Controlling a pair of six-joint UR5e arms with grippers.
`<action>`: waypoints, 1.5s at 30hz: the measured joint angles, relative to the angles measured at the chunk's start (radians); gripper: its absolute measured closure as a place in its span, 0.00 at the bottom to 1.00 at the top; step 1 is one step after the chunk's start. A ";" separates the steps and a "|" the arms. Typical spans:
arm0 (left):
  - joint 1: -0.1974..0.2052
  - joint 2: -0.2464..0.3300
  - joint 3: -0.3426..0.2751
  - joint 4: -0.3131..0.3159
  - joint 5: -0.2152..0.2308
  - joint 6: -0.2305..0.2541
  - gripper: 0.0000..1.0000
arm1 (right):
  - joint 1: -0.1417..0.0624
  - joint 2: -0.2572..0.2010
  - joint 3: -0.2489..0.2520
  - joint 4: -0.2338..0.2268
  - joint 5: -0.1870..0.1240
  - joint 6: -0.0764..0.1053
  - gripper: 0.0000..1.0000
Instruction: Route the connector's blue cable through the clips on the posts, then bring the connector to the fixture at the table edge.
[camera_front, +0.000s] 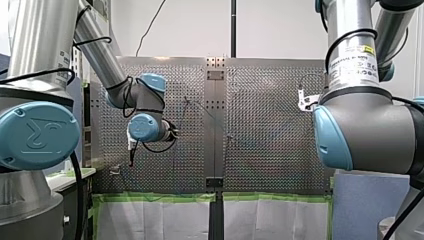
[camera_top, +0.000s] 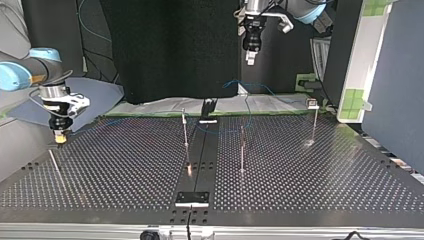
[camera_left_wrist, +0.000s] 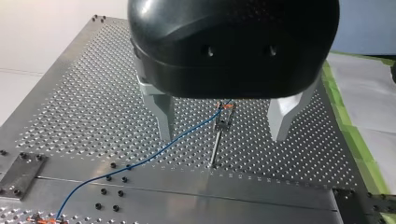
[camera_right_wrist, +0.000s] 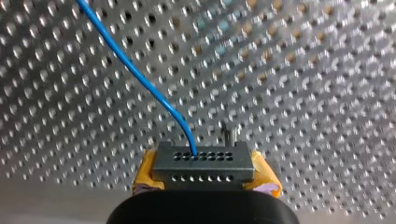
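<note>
My right gripper is shut on the black connector, with a yellow pad on each side. The blue cable leaves the connector's face and runs away over the perforated plate. At the top view's left this gripper hangs low beside a thin leaning post. My left gripper is open, its metal fingers wide apart above a post clip that the blue cable passes through. In the top view it hangs high over the table's far side.
Thin upright posts stand on the table: one left of the centre strip, one right of it, and one topped by a small block at the far right. A dark plate lies at the near edge.
</note>
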 joint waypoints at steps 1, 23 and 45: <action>0.000 0.000 0.000 -0.002 0.000 0.002 0.00 | 0.000 0.002 -0.003 0.002 -0.007 0.001 1.00; 0.004 0.000 0.001 -0.010 -0.002 0.005 0.00 | -0.016 -0.002 -0.035 0.056 -0.092 -0.006 1.00; 0.005 0.000 0.001 -0.011 -0.001 0.009 0.00 | -0.050 -0.010 -0.036 0.052 -0.068 0.010 1.00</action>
